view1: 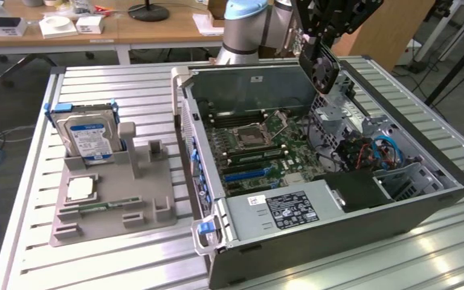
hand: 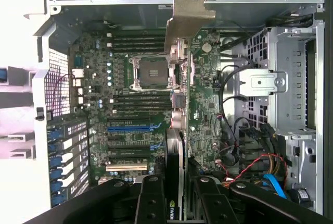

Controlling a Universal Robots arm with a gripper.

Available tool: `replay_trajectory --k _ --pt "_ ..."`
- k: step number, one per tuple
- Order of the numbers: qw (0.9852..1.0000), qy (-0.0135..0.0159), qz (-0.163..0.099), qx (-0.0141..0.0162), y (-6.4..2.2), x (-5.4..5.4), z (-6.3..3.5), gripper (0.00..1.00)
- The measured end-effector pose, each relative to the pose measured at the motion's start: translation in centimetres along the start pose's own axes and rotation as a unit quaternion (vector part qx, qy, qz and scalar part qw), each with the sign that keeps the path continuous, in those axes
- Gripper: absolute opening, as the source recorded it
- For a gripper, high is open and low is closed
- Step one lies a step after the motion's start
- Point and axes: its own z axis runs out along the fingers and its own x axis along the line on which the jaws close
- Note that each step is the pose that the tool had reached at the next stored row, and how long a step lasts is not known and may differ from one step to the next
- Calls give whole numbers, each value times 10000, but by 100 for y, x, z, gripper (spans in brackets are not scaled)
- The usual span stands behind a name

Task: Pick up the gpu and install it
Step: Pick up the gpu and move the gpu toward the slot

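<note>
The gpu (view1: pixel 325 65) hangs on edge above the open computer case (view1: pixel 240 232), over its far right part, its dark face with a round fan toward the exterior view's left. My gripper (view1: pixel 321 37) is shut on the card's upper edge. In the wrist view the gpu (hand: pixel 177 153) appears edge-on between my two black fingers (hand: pixel 151 203), its metal bracket (hand: pixel 190 8) pointing away over the motherboard (hand: pixel 125 78). The card sits clear above the board, touching nothing. The blue expansion slot (hand: pixel 130 128) lies to one side of the card's line.
Inside the case are a CPU socket (view1: pixel 256 130), memory slots, a drive cage (hand: pixel 278 86) and red, black and blue cables (view1: pixel 381 151). On the exterior view's left a grey holder (view1: pixel 111 199) carries a hard drive (view1: pixel 87 136), a processor (view1: pixel 80 188) and a memory stick (view1: pixel 103 208).
</note>
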Motion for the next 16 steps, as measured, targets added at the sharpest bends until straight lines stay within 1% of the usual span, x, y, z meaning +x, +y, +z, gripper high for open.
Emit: replay_trajectory --k 5,8,10,13,16 --pt "10000 1 -25 -1 0 0 0 26" --pt "9999 6 -149 -3 0 0 0 26" --pt "9996 11 -293 -6 0 0 1 26" --pt "9985 21 -548 -10 0 0 1 26" --pt "9966 31 -825 -15 0 0 1 26"
